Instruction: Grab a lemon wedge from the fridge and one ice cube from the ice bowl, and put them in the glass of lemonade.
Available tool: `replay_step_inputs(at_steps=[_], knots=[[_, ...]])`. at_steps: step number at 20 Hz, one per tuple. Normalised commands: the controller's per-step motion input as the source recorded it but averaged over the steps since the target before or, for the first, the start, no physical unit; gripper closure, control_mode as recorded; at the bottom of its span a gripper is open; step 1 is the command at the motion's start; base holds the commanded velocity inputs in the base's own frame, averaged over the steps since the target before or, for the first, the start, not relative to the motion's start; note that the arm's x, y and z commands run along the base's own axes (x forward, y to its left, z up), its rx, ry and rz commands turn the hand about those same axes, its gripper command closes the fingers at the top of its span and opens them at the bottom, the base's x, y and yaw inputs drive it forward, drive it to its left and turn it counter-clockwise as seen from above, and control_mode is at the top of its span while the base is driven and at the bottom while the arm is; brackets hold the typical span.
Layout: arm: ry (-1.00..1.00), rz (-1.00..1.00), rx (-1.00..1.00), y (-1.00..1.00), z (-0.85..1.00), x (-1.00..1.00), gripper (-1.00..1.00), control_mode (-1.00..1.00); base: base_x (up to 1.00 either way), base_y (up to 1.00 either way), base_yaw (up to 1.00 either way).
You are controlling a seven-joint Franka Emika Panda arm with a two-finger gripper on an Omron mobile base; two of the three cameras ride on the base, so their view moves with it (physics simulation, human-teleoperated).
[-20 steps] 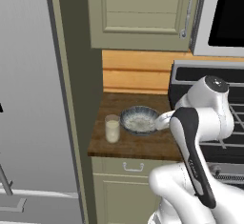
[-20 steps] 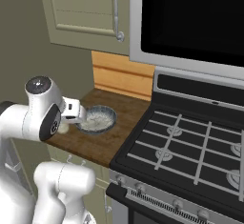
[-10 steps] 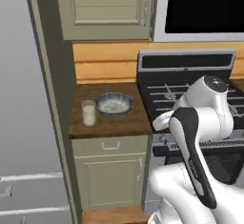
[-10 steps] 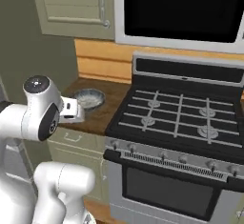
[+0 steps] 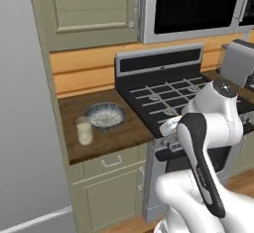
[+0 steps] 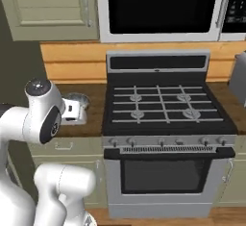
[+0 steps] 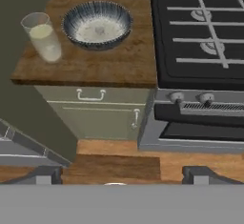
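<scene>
Hand view looks down on a short wooden countertop [image 7: 86, 68] with a grained brown surface, where the ice bowl [image 7: 97, 24], round and shallow with a blue-grey speckled wall and a whitish inside, sits just beside the glass of lemonade [image 7: 43, 37], a clear straight-sided tumbler partly filled with pale creamy-yellow liquid. Both stand well above and apart from the gripper [image 7: 119, 178], whose two dark fingertips [image 7: 43, 175] rise far apart at the bottom edge, jaws spread wide and holding nothing. A black gas stove [image 7: 200, 32] with metal grates adjoins the counter. From the left base view, the glass [image 5: 84, 130] stands at the bowl's [image 5: 104, 115] left on the counter, next to the fridge's flat grey side [image 5: 25, 128]. Beige panelled cabinets [image 5: 94, 9] hang overhead.
</scene>
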Motion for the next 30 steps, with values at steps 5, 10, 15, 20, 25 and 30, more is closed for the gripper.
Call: replay_step_inputs(at_steps=[5,10,15,20,25,30], knots=[[0.00,0.00,0.00,0.00,0.00,0.00,-1.00,1.00,-0.99,0.51,0.12],[0.00,0.00,0.00,0.00,0.00,0.00,-1.00,1.00,-0.97,-0.01,0.13],[0.00,0.00,0.00,0.00,0.00,0.00,-1.00,1.00,-0.20,0.52,0.06],[0.00,0.00,0.00,0.00,0.00,0.00,-1.00,1.00,0.02,0.97,-0.01],[0.00,0.00,0.00,0.00,0.00,0.00,-1.00,1.00,0.07,0.96,-0.08],[0.00,0.00,0.00,0.00,0.00,0.00,-1.00,1.00,0.21,0.83,0.10]])
